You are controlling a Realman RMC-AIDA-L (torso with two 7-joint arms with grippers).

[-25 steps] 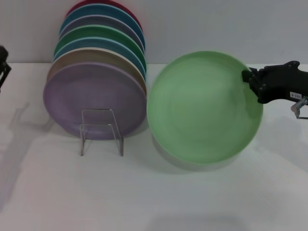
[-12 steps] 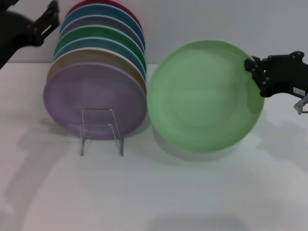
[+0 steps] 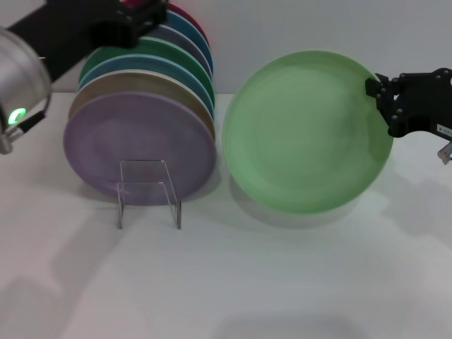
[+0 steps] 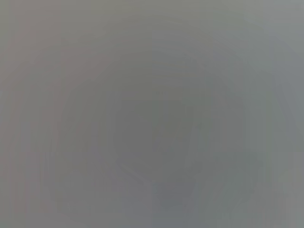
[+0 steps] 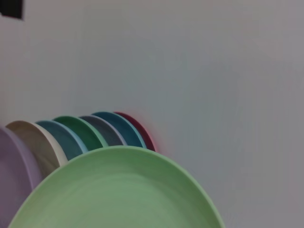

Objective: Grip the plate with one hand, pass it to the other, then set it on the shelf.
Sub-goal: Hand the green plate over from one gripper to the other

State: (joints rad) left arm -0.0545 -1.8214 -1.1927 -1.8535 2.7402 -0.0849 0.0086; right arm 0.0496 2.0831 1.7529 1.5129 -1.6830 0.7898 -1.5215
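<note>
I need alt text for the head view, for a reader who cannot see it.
The right tool holds a pale green plate by its edge, tilted above the white table. On the left, a row of colored plates stands behind a small wire rack, and the left arm reaches over them.

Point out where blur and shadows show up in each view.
Head view: the left gripper is smeared over the stacked plates; the plate casts a soft shadow on the table. Left wrist view: featureless grey blur. Right wrist view: plate rim soft-edged.
</note>
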